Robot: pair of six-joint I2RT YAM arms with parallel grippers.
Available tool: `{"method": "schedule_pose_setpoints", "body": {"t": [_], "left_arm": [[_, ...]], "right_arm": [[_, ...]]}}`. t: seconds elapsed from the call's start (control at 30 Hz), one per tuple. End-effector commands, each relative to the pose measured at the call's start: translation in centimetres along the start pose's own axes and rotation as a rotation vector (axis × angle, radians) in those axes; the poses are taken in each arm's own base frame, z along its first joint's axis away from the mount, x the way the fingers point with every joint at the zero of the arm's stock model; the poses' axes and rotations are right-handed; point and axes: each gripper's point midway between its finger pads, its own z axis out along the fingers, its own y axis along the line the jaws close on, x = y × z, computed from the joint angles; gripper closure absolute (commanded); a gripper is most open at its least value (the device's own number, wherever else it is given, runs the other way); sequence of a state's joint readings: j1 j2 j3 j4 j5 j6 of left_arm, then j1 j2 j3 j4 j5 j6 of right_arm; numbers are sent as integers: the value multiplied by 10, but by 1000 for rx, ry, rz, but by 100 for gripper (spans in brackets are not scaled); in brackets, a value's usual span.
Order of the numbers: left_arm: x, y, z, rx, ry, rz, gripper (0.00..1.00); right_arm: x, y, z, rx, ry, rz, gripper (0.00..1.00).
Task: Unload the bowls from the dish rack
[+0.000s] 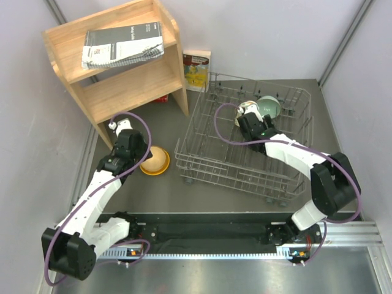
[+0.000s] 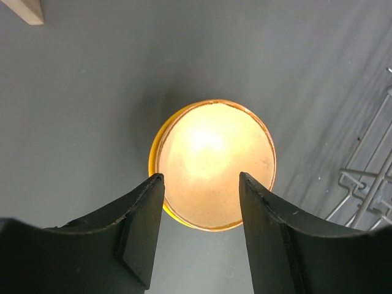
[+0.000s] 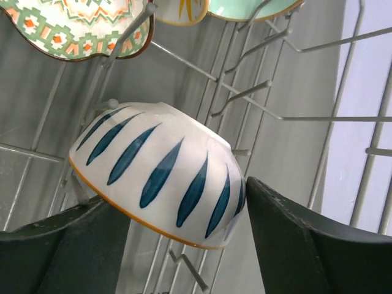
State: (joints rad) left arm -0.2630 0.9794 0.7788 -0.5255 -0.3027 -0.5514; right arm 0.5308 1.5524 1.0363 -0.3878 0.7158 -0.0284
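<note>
The left gripper [image 2: 201,184] is partly open, and the right gripper [image 3: 184,202] sits wide around the striped bowl [image 3: 159,171], which could snag the dish rack [image 3: 331,117] wires and slip.

Robotics laboratory cell. Plain pale partitions [image 1: 269,37] enclose a grey tabletop [image 1: 159,196]; a metal mounting rail [image 1: 208,255] spans its near edge. A wooden shelf [image 1: 122,67] and a dish rack [image 1: 233,174] stand farther back.
</note>
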Motion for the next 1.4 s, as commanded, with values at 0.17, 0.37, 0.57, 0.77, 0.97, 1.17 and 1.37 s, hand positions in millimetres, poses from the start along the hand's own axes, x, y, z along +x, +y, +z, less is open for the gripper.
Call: {"method": "schedule_pose_setpoints", "body": {"t": [0.17, 0.37, 0.57, 0.77, 0.97, 1.17, 1.37], "left_arm": [[2, -17, 5, 75, 19, -23, 44], [2, -20, 5, 88, 22, -24, 44], [1, -21, 5, 98, 21, -26, 45], [5, -24, 7, 111, 37, -23, 45], [10, -26, 10, 117, 59, -19, 45], [10, -28, 11, 122, 62, -19, 45], [6, -29, 10, 126, 54, -17, 45]], "right_arm": [[-46, -24, -5, 156, -162, 39, 45], [-46, -24, -6, 152, -161, 35, 75], [-46, -25, -9, 156, -161, 28, 95], [-51, -36, -22, 206, -196, 35, 100], [-62, -54, -45, 269, -257, 44, 100], [-72, -69, -63, 285, -307, 94, 100], [-86, -91, -85, 302, -366, 142, 100]]}}
